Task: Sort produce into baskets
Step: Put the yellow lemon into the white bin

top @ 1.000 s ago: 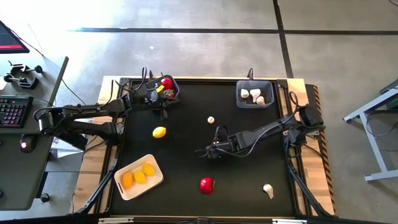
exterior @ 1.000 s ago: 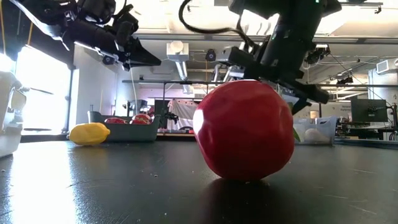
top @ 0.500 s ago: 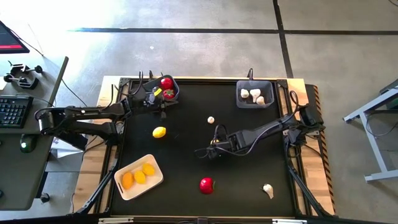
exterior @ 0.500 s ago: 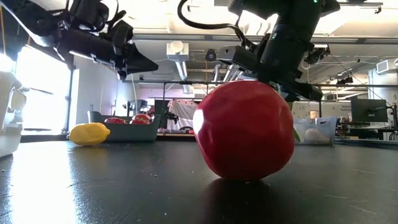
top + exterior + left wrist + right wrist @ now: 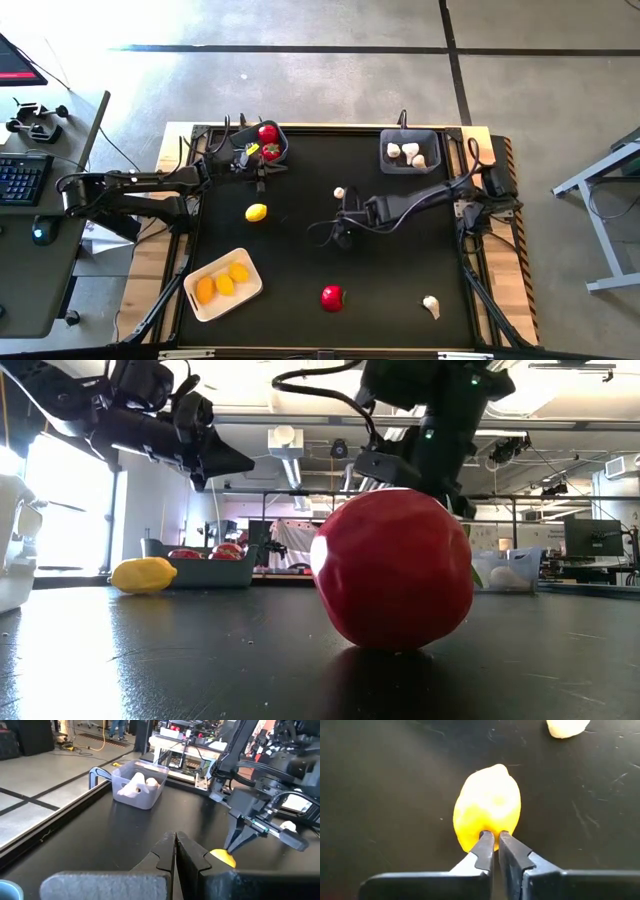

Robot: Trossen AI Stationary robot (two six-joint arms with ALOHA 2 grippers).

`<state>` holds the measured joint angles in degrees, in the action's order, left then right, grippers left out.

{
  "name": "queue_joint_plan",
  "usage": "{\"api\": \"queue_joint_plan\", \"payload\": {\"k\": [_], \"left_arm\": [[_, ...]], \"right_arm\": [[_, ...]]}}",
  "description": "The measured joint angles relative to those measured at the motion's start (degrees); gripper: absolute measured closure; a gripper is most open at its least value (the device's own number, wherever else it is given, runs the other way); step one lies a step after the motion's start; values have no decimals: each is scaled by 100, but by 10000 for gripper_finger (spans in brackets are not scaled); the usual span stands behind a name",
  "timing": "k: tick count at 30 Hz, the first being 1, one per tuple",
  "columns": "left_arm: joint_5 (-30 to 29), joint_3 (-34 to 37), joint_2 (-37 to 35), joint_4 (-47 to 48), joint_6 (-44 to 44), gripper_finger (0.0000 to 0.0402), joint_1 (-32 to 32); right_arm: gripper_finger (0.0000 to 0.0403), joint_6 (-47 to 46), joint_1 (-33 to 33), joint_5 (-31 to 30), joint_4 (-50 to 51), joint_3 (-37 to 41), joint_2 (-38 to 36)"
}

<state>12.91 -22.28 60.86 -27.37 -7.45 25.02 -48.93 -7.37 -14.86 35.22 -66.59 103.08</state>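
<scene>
The lemon [image 5: 256, 212] lies loose on the desk's left half, well apart from the tray [image 5: 191, 291] at the near-left corner. The left gripper [image 5: 175, 836], near the far-left corner, is empty with fingers pressed together, and the right gripper [image 5: 496, 836], mid-desk, has a second lemon pinched in its fingertips. The lemon is judged light, hard and slippery, and apt to roll: grip it across its short middle.

Red toy fruit [image 5: 392, 568] looms close on the dark bench [image 5: 200, 660].
Behind it, a lemon [image 5: 143, 574] lies beside a grey bin [image 5: 200, 568] holding red pieces.
</scene>
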Motion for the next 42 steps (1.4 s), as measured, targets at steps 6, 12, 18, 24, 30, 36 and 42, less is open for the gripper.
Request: {"api": "queue_joint_plan", "payload": {"k": [6,12,18,24,30,36,42], "left_arm": [[0,-2,0,6,50,401,0],[0,-4,2,36,57,401,0],[-2,-4,15,70,158,401,0],[-11,-4,15,73,161,401,0],[-13,-4,15,79,163,401,0],[-28,-4,15,102,91,401,0],[188,-11,15,238,-270,401,-6]], "right_arm": [[310,18,128,56,666,-309,23],[185,-372,-46,1,778,-448,25],[133,-373,-248,-531,225,-390,23],[131,33,-248,-585,-568,82,32],[140,617,-248,-722,-1268,589,48],[178,776,-214,-613,-2072,1144,76],[285,1219,-196,-901,-2401,1307,76]]}}
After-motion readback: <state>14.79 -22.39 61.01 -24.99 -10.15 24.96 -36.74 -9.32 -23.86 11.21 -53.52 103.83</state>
